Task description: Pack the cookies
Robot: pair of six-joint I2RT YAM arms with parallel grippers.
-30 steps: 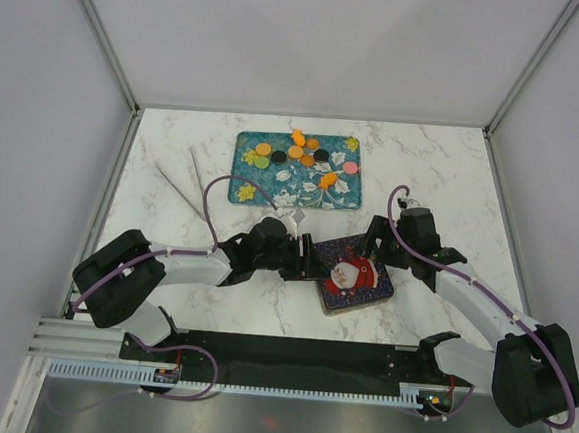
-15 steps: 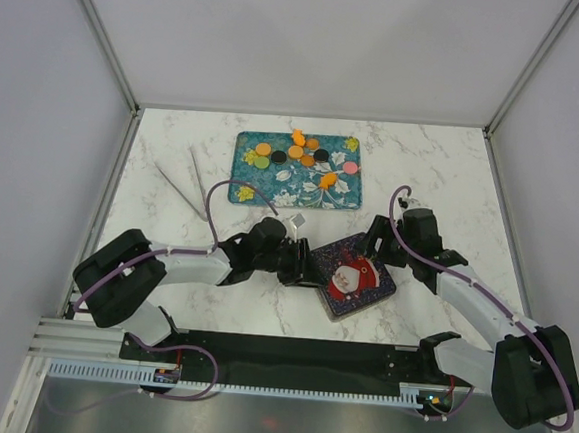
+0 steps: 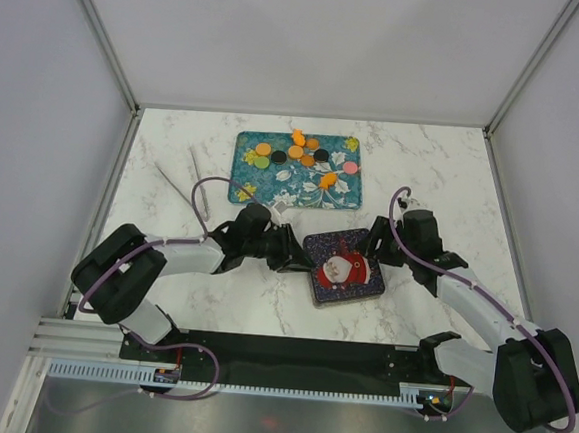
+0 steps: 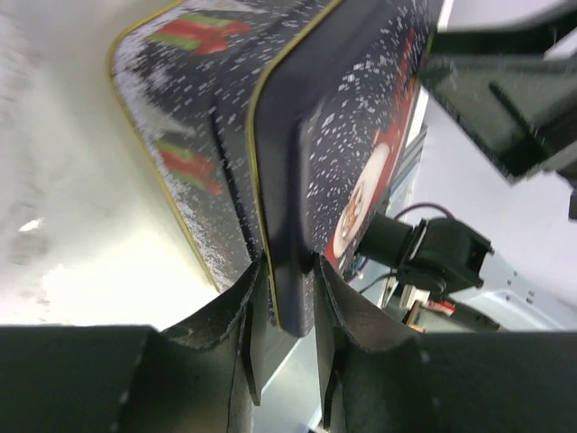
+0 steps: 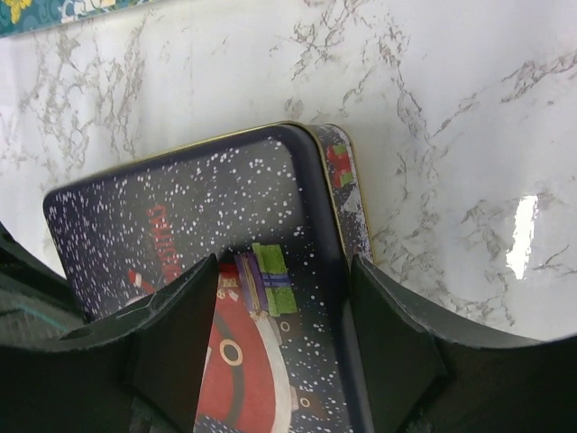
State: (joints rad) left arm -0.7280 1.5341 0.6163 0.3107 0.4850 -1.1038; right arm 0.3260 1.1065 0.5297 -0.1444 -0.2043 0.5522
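Note:
The cookies (image 3: pixel 296 155), small orange, black, green and pink discs, lie on a teal floral tray (image 3: pixel 302 190) at the far middle. A dark blue tin with a Santa lid (image 3: pixel 344 268) lies between the arms. My left gripper (image 3: pixel 294 260) is shut on the lid's left rim; in the left wrist view the fingers (image 4: pixel 287 271) pinch the lid's edge (image 4: pixel 361 108) above the tin's base (image 4: pixel 180 135). My right gripper (image 3: pixel 375 245) is open over the lid's right end, its fingers (image 5: pixel 284 307) spread above the lid (image 5: pixel 180 225).
Thin metal tongs (image 3: pixel 197 174) lie on the marble left of the tray. A corner of the tray (image 5: pixel 36 9) shows in the right wrist view. White enclosure walls stand on the left, right and far sides.
The left gripper has drawn back to the left and a little farther away, and the tin has shifted and turned with it. The right gripper stays over the lid.

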